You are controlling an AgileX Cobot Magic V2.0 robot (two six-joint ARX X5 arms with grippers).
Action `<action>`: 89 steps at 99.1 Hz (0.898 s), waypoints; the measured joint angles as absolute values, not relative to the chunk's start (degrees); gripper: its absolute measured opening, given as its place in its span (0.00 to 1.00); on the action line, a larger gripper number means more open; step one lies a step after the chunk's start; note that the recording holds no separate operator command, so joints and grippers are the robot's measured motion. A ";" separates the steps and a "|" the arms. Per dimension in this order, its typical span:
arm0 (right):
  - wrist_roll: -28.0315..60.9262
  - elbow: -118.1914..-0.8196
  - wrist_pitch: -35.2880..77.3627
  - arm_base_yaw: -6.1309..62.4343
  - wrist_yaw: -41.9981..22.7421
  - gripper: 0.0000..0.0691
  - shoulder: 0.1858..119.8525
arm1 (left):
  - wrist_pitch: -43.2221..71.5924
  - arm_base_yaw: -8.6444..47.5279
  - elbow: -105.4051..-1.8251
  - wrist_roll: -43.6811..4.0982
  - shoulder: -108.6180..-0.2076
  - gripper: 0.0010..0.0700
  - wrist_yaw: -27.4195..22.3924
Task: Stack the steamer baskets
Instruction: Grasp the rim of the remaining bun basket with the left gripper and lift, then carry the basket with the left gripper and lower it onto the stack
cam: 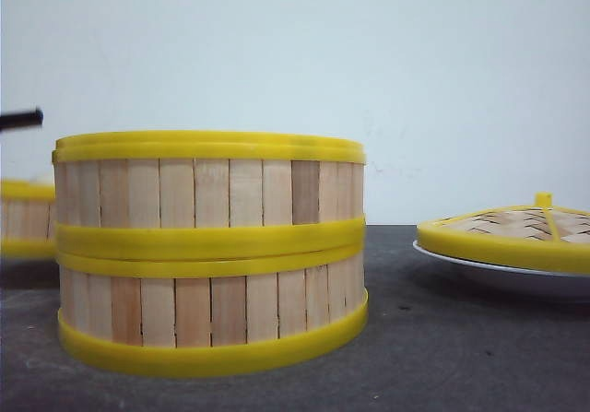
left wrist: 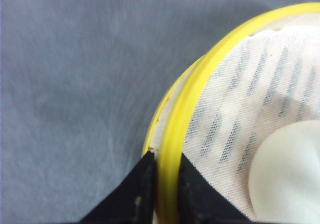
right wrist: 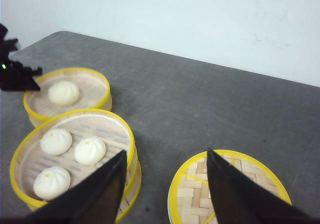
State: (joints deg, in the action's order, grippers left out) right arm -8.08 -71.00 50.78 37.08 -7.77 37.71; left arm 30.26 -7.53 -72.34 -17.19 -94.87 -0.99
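Note:
Two steamer baskets stand stacked (cam: 210, 255) in the middle of the dark table. The upper one (right wrist: 131, 144) holds three white buns. The third steamer basket (cam: 26, 218) stands alone on the table to the left, with one bun in it. My left gripper (left wrist: 166, 159) is shut on that basket's yellow rim (left wrist: 192, 86), one finger inside the wall and one outside. From the right wrist view, the same gripper (right wrist: 17, 73) shows at the single basket's edge (right wrist: 75, 70). My right gripper (right wrist: 166, 154) hangs open and holds nothing, above the table between the stack and the lid.
A flat woven lid (cam: 516, 232) with a yellow rim and knob lies on a white plate (cam: 498, 278) at the right. A white wall stands behind the table. Bare grey table (right wrist: 200, 98) lies between the stack and the lid.

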 joint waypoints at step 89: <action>-7.94 -71.00 52.01 37.08 -7.77 0.44 37.71 | 55.07 7.86 -84.09 -2.90 -71.31 0.03 -18.61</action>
State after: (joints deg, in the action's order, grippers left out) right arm -7.94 -71.00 52.01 37.08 -7.77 37.71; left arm 55.07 7.86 -84.09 -2.90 -71.31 -18.61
